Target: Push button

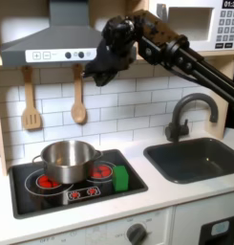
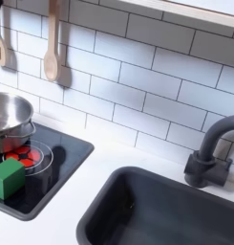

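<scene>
In the first exterior view the end effector (image 1: 99,69) sits in the upper centre of the frame, at the right end of the range hood (image 1: 61,43) — just beside the row of buttons (image 1: 66,55) on the hood's front strip. Whether its jaws are apart or together cannot be told; the black parts merge. The arm (image 1: 176,48) runs in from the upper right, passing below the microwave (image 1: 206,27).

Below, open tiled wall separates the end effector from the steel pot (image 1: 69,161) on the black cooktop (image 1: 75,182). A green block (image 1: 120,177) stands near the cooktop's right edge, beside the pot. Two wooden utensils (image 1: 78,100) hang at left. In the second exterior view the faucet (image 2: 212,153) stands at the sink's (image 2: 176,211) far rim — white tabletop (image 2: 52,225) lies between sink and cooktop.
</scene>
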Available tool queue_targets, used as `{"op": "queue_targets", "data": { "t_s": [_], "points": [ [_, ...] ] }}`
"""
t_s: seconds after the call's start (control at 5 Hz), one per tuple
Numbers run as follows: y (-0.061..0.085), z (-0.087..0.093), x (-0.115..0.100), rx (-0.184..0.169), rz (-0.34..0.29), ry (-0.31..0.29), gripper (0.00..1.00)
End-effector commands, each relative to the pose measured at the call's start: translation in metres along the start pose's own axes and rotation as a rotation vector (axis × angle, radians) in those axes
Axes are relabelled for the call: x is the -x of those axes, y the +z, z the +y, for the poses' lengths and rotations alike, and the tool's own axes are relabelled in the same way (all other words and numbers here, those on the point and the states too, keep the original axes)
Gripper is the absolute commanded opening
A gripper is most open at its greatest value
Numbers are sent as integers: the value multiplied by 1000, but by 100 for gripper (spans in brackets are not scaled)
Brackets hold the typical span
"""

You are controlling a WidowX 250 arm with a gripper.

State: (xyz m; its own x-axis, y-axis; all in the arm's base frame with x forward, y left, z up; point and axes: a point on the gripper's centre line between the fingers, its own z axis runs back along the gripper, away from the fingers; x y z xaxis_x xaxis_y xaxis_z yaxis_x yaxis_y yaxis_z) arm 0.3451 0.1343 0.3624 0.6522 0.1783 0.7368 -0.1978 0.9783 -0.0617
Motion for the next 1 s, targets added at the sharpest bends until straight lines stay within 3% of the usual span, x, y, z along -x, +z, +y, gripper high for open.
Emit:
{"op": "queue_targets", "data": {
  "t_s": [0.0,0.8],
  "points": [
    [-3,6,-18,2,-39,18,0],
    [-8,5,-40,19,-82,30,0]
  ]
}}
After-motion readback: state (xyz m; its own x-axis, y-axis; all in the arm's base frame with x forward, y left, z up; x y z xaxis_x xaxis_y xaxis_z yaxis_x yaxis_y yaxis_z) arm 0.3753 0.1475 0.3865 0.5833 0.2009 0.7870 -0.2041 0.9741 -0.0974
